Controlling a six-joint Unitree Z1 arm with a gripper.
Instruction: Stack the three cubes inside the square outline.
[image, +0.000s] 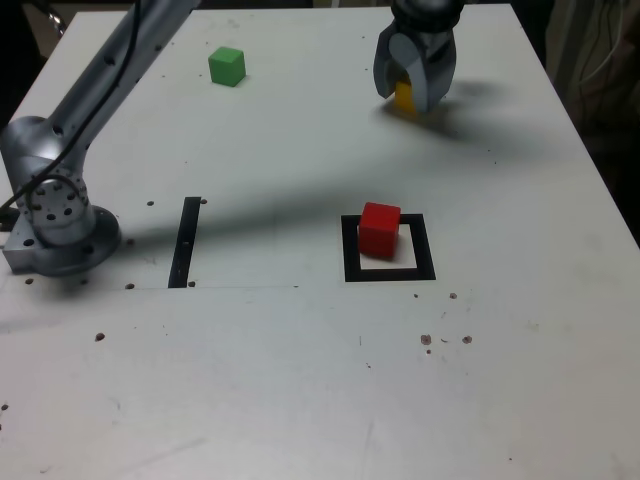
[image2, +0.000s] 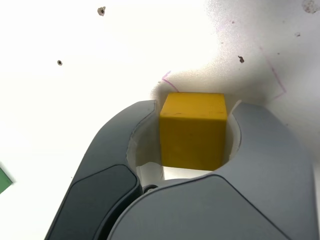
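Note:
At the far right of the table in the exterior view, my gripper (image: 412, 92) is shut on the yellow cube (image: 405, 96). The wrist view shows that yellow cube (image2: 193, 130) pressed between both jaws of the gripper (image2: 192, 117), on or just above the table. The red cube (image: 379, 227) sits inside the square outline (image: 389, 268), toward its far left corner. The green cube (image: 227, 66) stands alone at the far left of the table, and a sliver of the green cube (image2: 4, 180) shows at the wrist view's edge.
A thin black strip (image: 185, 241) lies on the white table (image: 300, 380) next to the arm's base (image: 58, 225). The arm's link (image: 110, 70) slants across the far left. Small dark holes (image: 440, 340) dot the tabletop.

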